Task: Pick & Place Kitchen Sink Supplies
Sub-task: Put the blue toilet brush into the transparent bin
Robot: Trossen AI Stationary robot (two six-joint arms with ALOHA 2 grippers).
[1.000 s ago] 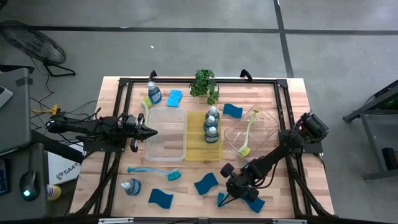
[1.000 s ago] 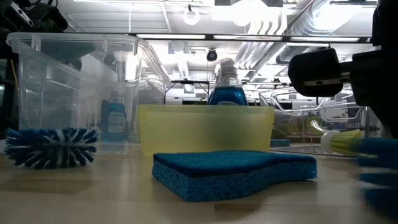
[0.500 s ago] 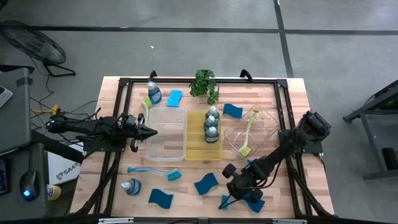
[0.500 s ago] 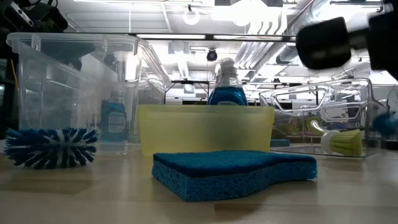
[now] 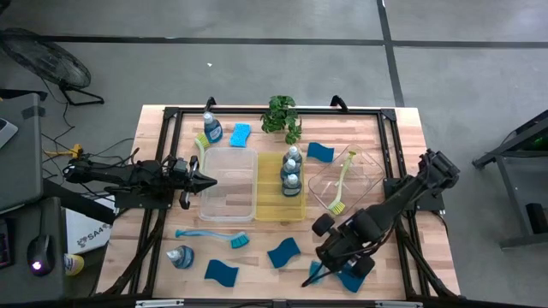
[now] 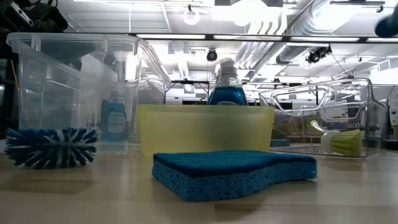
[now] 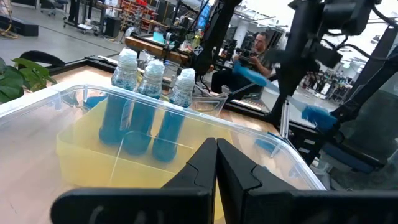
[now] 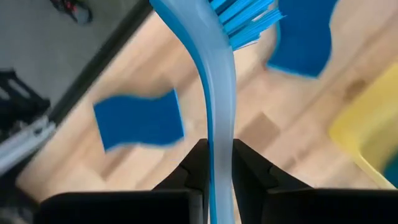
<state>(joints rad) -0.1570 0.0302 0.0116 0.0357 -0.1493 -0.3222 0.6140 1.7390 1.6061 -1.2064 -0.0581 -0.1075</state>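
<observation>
- I see my right gripper (image 8: 217,163) clenched on a dish brush (image 8: 214,74): pale translucent blue handle, bright blue bristles, lifted above the desk's (image 5: 402,137) near right part.
- Under it lie wavy blue sponges (image 8: 140,119).
- My left gripper (image 5: 208,180) sits clenched shut with nothing in it, at the clear tray's (image 5: 229,184) left edge.
- The yellow tray (image 5: 272,205) holds three soap bottles (image 5: 292,171).
- The tilted clear tray (image 5: 364,175) on the right holds a yellow-green brush (image 5: 340,186).
</observation>
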